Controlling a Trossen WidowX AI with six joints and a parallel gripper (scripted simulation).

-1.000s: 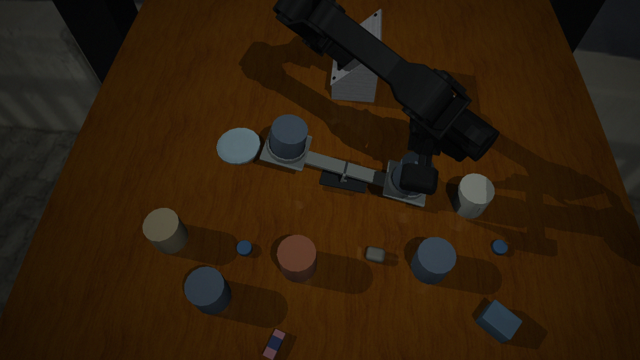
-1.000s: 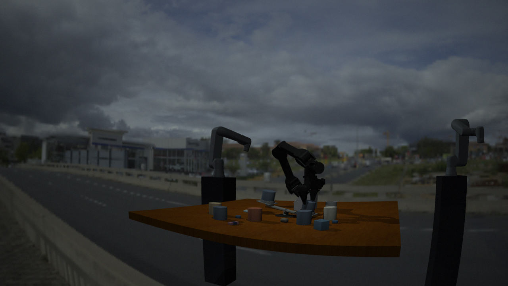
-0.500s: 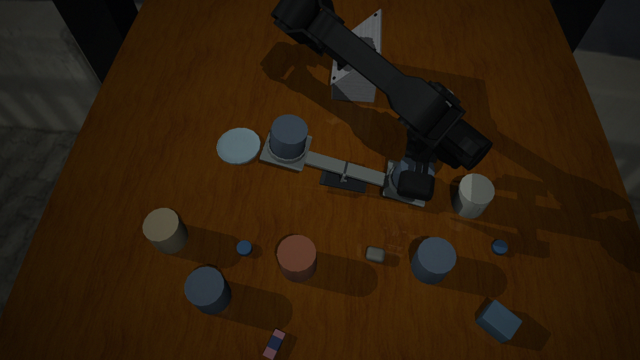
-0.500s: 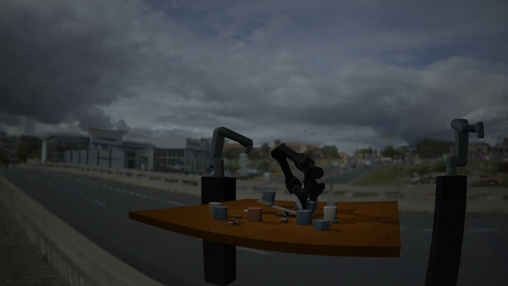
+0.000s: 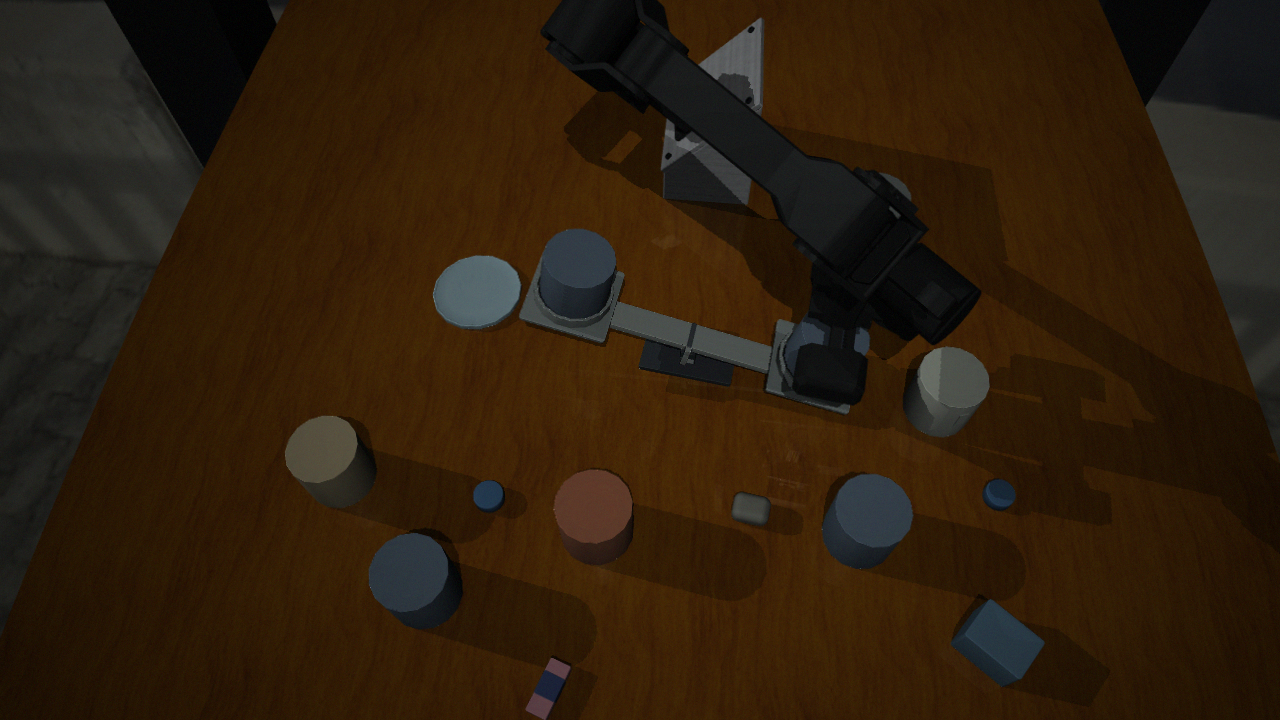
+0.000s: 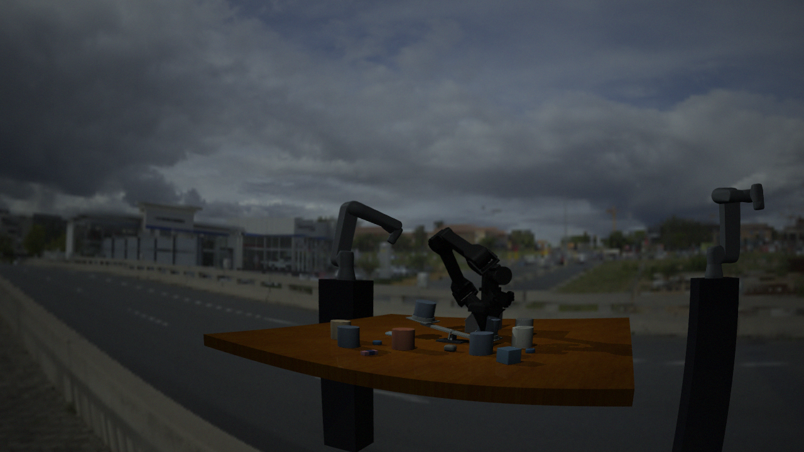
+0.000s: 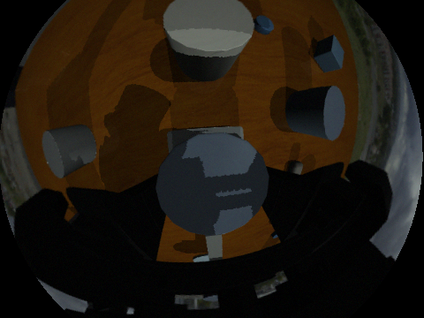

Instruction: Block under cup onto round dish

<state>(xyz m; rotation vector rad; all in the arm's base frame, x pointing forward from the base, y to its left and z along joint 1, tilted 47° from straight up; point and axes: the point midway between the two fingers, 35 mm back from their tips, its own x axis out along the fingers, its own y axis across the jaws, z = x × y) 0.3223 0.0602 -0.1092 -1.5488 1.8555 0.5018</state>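
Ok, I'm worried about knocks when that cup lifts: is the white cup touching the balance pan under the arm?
Apart. The top view shows a strip of wooden table between the white cup and the pan.

Matte black boxy arm (image 5: 716, 111)
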